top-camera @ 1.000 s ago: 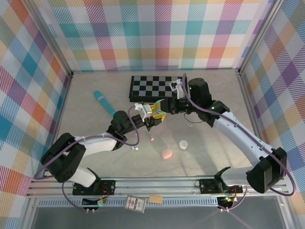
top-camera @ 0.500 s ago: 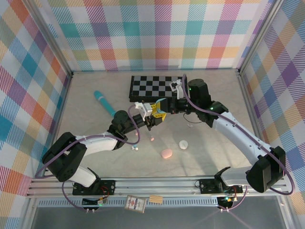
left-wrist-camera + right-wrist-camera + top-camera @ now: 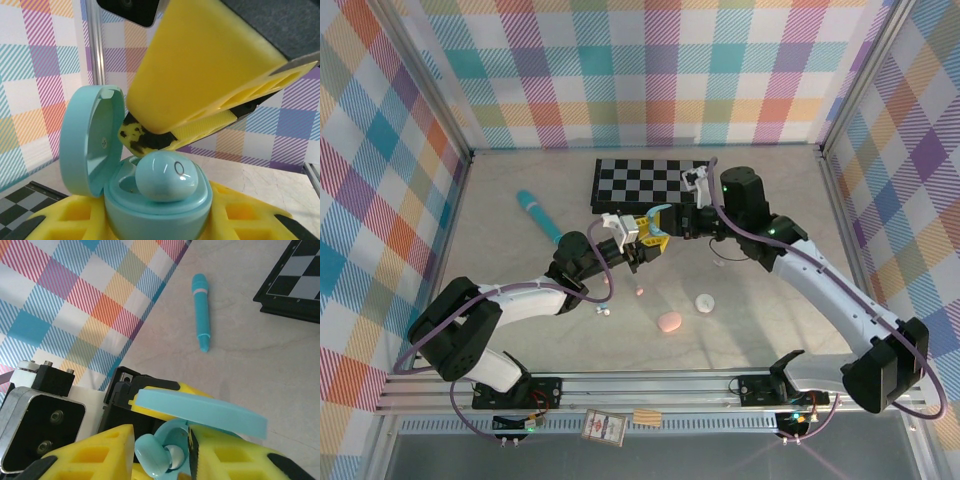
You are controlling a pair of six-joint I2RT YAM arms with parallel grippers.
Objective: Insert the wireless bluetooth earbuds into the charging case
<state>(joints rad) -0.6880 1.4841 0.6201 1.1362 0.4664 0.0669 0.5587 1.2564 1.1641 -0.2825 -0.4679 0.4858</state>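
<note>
My left gripper (image 3: pixel 638 246) is shut on a teal charging case (image 3: pixel 155 212), held upright above the table with its lid (image 3: pixel 87 140) swung open. A pale blue earbud (image 3: pixel 167 176) lies across the case's well, sticking up above the rim. My right gripper (image 3: pixel 666 222) hovers just over it, and one yellow fingertip (image 3: pixel 145 136) touches the bud's top rear. In the right wrist view the earbud (image 3: pixel 152 456) sits between the spread yellow fingers of my right gripper (image 3: pixel 161 455), under the lid (image 3: pixel 200 412). A pink earbud (image 3: pixel 640 292) and a white earbud (image 3: pixel 605 311) lie on the table.
A pink case (image 3: pixel 669 322) and a white case (image 3: pixel 705 301) rest on the table in front of the grippers. A teal pen-like stick (image 3: pixel 539 216) lies at the left, and a folded chessboard (image 3: pixel 645 182) at the back. Checked walls enclose the table.
The right arm has drawn back slightly to the right, away from the case. The left arm has stayed put with the case.
</note>
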